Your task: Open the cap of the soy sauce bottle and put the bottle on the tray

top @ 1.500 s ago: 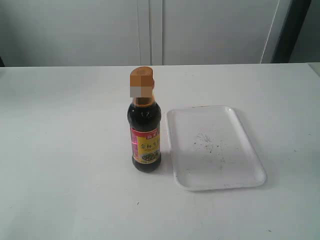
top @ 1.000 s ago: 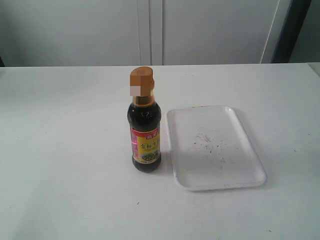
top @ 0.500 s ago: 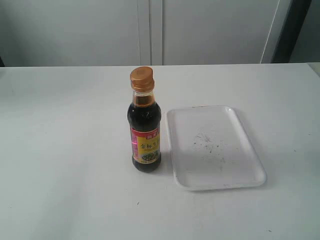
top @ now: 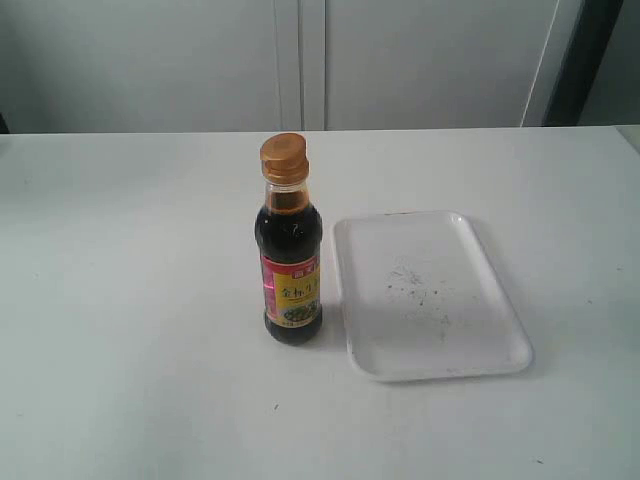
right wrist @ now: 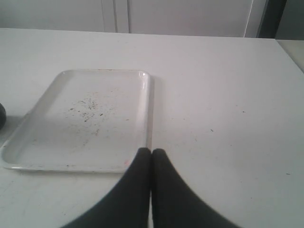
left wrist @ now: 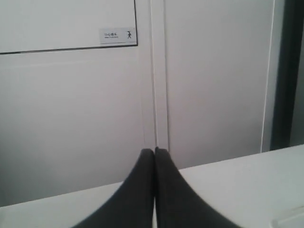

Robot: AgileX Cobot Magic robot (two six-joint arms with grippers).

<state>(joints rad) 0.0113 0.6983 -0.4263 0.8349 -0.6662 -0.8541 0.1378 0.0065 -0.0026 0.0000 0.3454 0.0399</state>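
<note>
Bottle (top: 291, 255) upright beside tray (top: 497, 306), cap (top: 284, 156) closed, left hand (left wrist: 154, 152) and right hand (right wrist: 151, 153) clenched, empty.

I count one soy sauce bottle (top: 291, 255) with one cap (top: 284, 156) on it, and one tray (top: 428, 294), all on one table (top: 130, 300). I have two grippers, my left (left wrist: 154, 151) and my right (right wrist: 151, 152), each with two fingers pressed together.
</note>
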